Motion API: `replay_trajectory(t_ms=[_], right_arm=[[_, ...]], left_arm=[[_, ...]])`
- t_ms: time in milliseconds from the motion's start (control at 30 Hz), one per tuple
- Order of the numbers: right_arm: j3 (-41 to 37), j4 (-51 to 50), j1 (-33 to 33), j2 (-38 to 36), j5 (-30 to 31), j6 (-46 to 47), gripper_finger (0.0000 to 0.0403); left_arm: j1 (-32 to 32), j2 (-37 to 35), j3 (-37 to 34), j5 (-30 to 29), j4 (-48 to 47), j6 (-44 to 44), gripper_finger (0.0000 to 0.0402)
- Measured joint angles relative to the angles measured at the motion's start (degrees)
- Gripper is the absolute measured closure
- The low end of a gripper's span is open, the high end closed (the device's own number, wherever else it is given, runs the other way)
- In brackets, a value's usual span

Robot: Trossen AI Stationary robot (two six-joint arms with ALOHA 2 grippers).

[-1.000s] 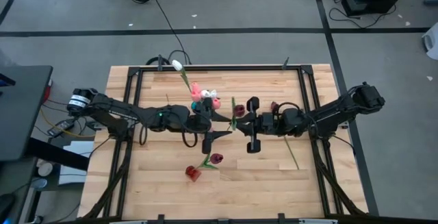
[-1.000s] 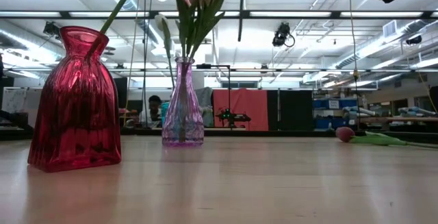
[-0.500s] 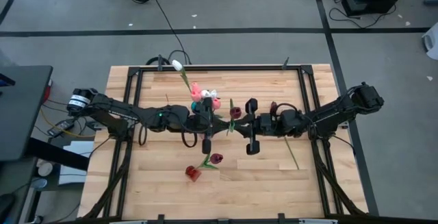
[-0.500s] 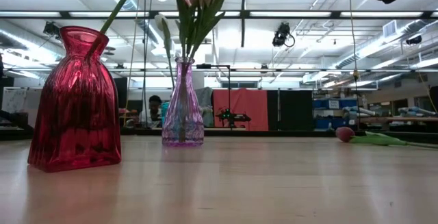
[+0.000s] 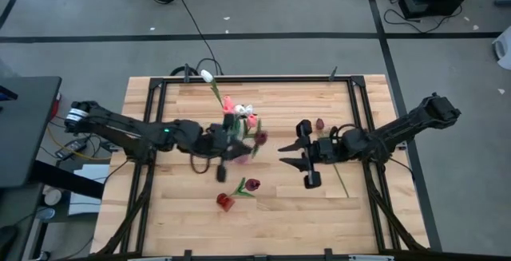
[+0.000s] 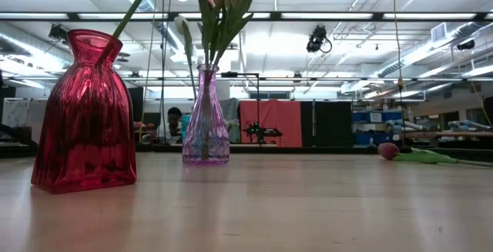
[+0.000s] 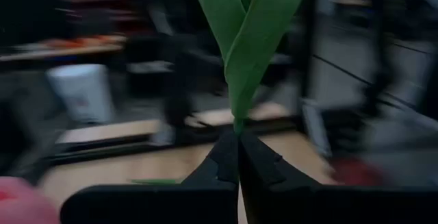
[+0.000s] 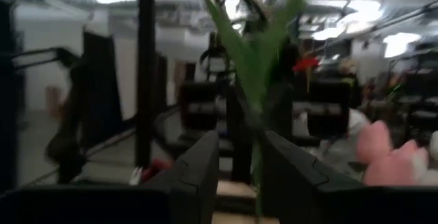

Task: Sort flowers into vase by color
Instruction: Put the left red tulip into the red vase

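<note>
Left gripper [image 5: 226, 147] is sitting near the middle of the table in the high view, fingers [image 7: 226, 166] pinched fully together on a green tulip stem [image 7: 246, 39]. In the left wrist view the stem is rising straight out from between the fingertips and its two leaves are splitting into a V, so the long axis is running upright, across the fingers. From above, the maroon tulip [image 5: 259, 137] at the end of that stem is pointing toward the right arm, just beside the clear purple vase [image 6: 205, 117].

Right gripper [image 5: 297, 152] is hanging a bit apart on the other side, fingers partly open and gripping nothing. Its wrist view is looking between the open fingers at a green stem [image 8: 254, 66] farther off, with pink blooms [image 8: 390, 157] blurry off to one side.

The purple vase is holding pink tulips [image 5: 238, 111] standing upright, and one white tulip [image 5: 207, 76] is leaning out toward the far edge of the table from a blue vase behind. The red vase [image 6: 85, 113] is standing nearer the front edge with one green stem [image 6: 137, 5] tilted out of it and a maroon head [image 5: 252, 184] next to it from above. One more flower [image 6: 416, 156] is lying flat on the wood table [image 5: 184, 213] under the right arm, stem along the table, head toward the far edge.
</note>
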Motion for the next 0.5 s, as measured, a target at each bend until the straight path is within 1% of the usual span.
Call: replay_trajectory(t_ms=[100, 200, 233, 333, 500], right_arm=[[0.00, -8.87, 1.76, -3.71, 0.39, 2.06, 0.0281], [0.00, -16.20, 3.49, -5.96, 1.67, 4.55, 0.0281], [-0.01, -18.21, 4.28, -6.39, 2.60, 4.98, 0.0281], [-0.02, -21.94, 6.73, -6.59, 7.25, 6.03, 0.0281], [-0.23, -26.07, 9.98, -6.27, 17.84, 6.08, 0.0282]], left_arm=[[-2.11, -3.68, -0.02, 5.56, -6.27, 0.69, 0.0395], [-4.38, -6.93, -0.07, 12.69, -14.45, 5.31, 0.0391], [-4.95, -7.80, -0.07, 14.24, -16.08, 6.00, 0.0391], [-6.95, -10.44, -0.07, 15.36, -18.54, 5.50, 0.0391], [-11.41, -10.36, -0.89, 15.21, -17.91, 4.01, 0.0393]])
